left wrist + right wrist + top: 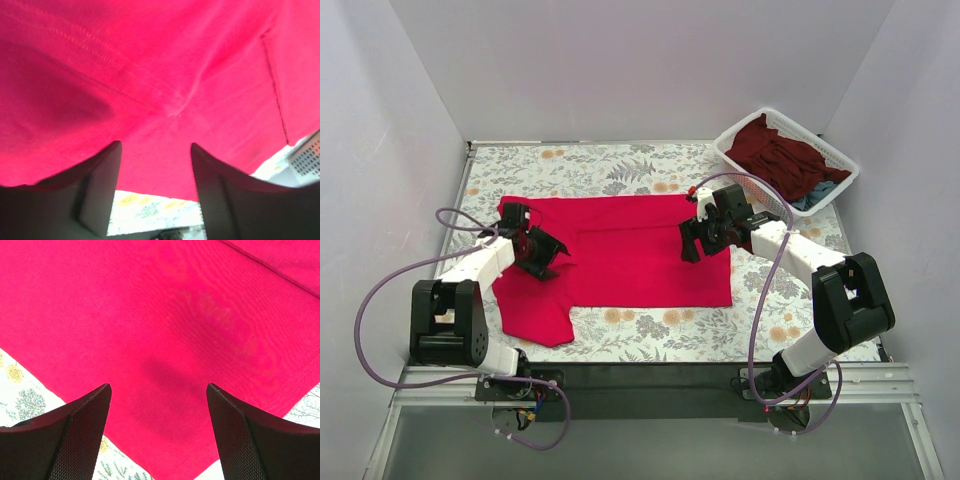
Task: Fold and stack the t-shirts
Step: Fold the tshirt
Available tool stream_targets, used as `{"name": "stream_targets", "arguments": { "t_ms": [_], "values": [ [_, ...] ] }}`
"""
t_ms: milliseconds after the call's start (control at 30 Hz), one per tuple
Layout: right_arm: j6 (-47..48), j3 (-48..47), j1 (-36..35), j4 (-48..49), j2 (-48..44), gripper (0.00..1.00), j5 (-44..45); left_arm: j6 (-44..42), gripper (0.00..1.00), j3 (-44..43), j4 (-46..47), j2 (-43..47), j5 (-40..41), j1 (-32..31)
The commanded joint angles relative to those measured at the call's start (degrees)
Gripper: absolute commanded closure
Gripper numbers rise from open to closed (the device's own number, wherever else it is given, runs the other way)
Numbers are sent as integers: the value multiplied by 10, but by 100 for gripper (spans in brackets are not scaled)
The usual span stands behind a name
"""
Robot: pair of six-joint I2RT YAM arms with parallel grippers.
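Observation:
A bright crimson-red t-shirt (620, 255) lies partly folded on the flowered tablecloth (620, 165), one sleeve hanging toward the near left. My left gripper (535, 252) is open and hovers over the shirt's left part, near the sleeve seam (165, 95). My right gripper (695, 240) is open and hovers over the shirt's right edge, near its hemmed corner (200, 450). Neither holds any cloth. The red shirt fills both wrist views (150, 75) (165, 315). A dark maroon shirt (775, 150) and a bit of teal-blue cloth (815, 195) lie in the basket.
A white plastic mesh basket (840, 165) stands at the back right corner, and its edge shows in the left wrist view (307, 160). White walls close in the table on three sides. A dark rail runs along the near edge (640, 375).

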State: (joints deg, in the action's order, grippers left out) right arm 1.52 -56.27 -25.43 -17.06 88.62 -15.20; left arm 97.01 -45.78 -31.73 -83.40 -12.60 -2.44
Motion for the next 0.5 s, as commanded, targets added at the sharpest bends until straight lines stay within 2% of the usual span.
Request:
{"name": "stream_targets", "arguments": {
  "t_ms": [0,100,167,333,467],
  "values": [
    [2,-26,-1,-4,-8,16,-5,-24,42,-47,-25,30,60,3],
    [-6,-31,-1,-6,-6,17,-1,-73,41,-108,-40,14,137,9],
    [-11,-38,-1,-6,1,16,7,-109,44,-140,-29,-5,188,11],
    [-55,-68,20,-8,25,21,58,-164,56,-179,23,-77,231,23],
    [-95,-87,53,-7,59,25,67,-194,59,-214,63,-149,232,23]
  ]
}}
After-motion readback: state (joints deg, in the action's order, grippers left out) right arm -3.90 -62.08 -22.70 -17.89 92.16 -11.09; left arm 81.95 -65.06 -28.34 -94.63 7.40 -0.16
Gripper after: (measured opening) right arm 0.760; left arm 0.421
